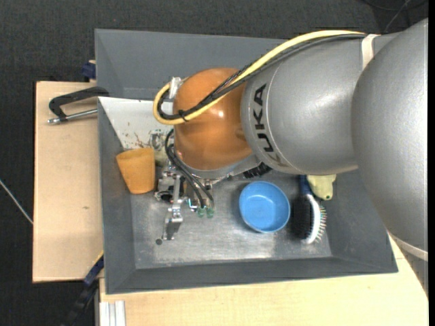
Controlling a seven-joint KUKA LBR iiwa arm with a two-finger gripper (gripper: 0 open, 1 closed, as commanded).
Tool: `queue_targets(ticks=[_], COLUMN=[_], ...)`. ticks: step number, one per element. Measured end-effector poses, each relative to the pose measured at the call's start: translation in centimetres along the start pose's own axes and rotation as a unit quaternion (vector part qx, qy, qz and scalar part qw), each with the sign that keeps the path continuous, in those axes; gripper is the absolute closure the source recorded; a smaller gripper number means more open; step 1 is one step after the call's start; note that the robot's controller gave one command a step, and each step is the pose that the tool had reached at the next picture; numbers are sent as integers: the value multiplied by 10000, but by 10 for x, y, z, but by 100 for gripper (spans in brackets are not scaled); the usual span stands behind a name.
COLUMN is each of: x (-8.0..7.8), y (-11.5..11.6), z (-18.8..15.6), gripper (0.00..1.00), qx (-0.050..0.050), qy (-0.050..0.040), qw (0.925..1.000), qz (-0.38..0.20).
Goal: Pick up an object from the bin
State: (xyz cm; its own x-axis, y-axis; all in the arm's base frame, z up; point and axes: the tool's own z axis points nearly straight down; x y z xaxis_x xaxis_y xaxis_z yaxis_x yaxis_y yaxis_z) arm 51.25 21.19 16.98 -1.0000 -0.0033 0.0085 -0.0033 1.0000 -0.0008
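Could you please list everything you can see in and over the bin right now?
cup: one, orange-tan, left side of the bin, beside the gripper.
bowl: one, blue, open side up, middle-right of the floor.
brush: one, black with white bristles, right of the bowl.
yellow object: one, pale, partly under the arm; kind unclear.
sheet: one, white, specked, upper-left corner.
bin: one, grey.
arm: one, grey, with orange wrist cover and yellow cable.
gripper: one, between cup and bowl.
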Motion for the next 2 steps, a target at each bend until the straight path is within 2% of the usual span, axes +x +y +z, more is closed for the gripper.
queue_targets(ticks=[1, 2], x=[-38, -34], y=[-53, -49], z=[34, 42], gripper=[0, 0], qx=[-42, -22], qy=[-132, -70], qw=[9993, 9993], qz=[337, 360])
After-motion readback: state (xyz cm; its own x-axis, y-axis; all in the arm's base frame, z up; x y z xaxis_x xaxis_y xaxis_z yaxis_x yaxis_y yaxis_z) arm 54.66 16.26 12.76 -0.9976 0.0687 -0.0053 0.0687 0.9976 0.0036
